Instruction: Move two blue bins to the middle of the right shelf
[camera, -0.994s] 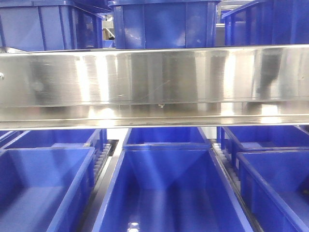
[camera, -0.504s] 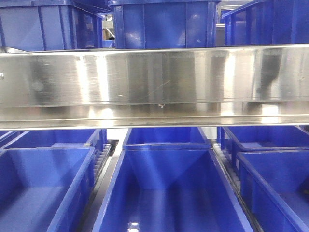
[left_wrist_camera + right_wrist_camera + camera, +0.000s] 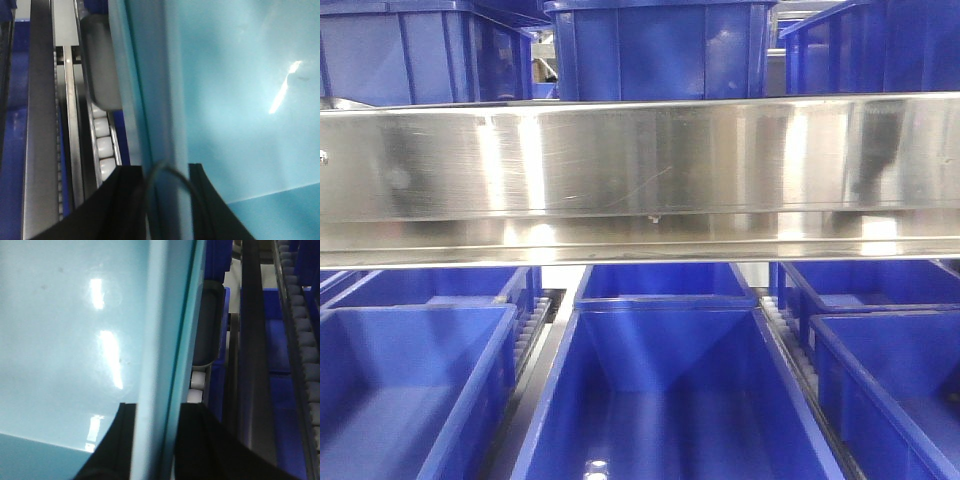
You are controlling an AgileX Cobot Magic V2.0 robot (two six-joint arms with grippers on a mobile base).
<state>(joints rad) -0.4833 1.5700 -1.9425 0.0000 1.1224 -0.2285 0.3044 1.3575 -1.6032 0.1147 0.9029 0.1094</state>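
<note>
Under middle-shelf rail (image 3: pixel 640 160), left gripper (image 3: pixel 164 172), right gripper (image 3: pixel 160 410) clamp bin (image 3: pixel 240 75) walls; rollers (image 3: pixel 102 142) alongside

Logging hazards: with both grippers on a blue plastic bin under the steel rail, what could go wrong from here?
1. The left gripper and right gripper each pinch only a thin side wall of the blue plastic bin; it may slip or tilt.
2. The wide brushed-steel front rail sits just above; a lifted rim could strike it.
3. White roller tracks run close beside the grippers and might snag them.
</note>
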